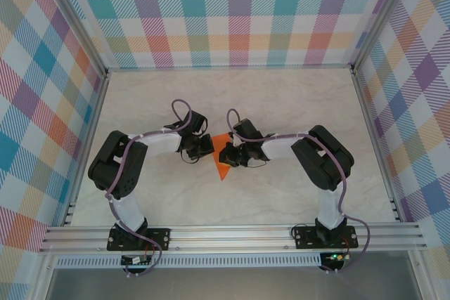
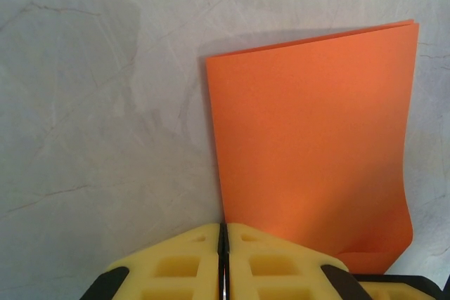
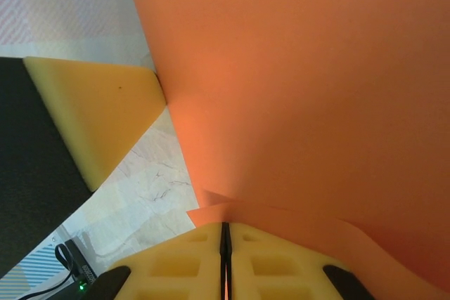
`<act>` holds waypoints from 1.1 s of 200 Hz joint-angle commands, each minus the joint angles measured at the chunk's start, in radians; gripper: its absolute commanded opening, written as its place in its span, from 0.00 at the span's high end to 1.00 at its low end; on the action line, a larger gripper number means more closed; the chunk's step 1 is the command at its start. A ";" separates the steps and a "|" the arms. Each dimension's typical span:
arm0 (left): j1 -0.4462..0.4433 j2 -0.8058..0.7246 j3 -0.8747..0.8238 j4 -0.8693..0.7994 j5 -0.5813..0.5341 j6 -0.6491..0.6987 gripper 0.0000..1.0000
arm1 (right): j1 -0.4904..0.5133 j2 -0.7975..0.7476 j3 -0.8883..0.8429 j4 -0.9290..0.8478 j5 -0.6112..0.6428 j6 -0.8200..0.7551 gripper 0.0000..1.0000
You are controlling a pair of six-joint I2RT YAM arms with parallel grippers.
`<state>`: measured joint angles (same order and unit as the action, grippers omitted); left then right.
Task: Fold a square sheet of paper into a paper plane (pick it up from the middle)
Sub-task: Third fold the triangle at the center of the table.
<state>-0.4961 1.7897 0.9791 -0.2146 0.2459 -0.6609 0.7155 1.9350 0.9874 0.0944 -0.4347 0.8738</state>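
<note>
The square sheet of paper [image 1: 222, 167] is bright orange, folded over, and lying on the table between the two arms. In the left wrist view the sheet of paper [image 2: 309, 138] faces the camera, and its left edge runs down into the closed seam of my left gripper [image 2: 223, 227]. My left gripper [image 1: 210, 149] is shut on that edge. My right gripper [image 3: 225, 225] is shut on a lower flap of the paper [image 3: 316, 89], with orange showing inside the seam. One left finger [image 3: 98, 110] touches the sheet's edge. My right gripper [image 1: 226, 154] meets the paper from the right.
The marble-patterned table [image 1: 281, 96] is walled by plaid panels [image 1: 232, 12] at the back and on both sides. An aluminium rail [image 1: 232, 233] carries both arm bases along the near edge.
</note>
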 commanded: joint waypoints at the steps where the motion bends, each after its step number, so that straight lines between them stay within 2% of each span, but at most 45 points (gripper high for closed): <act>1: -0.016 0.034 0.016 0.000 0.006 0.016 0.90 | 0.007 0.025 0.006 0.022 -0.018 -0.025 0.90; 220: -0.021 0.049 0.029 -0.019 0.016 0.029 0.90 | 0.007 0.055 0.019 0.065 -0.039 -0.057 0.87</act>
<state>-0.4992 1.7962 0.9932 -0.2340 0.2459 -0.6556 0.7155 1.9556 0.9951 0.1356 -0.4736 0.8501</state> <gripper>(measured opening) 0.102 0.131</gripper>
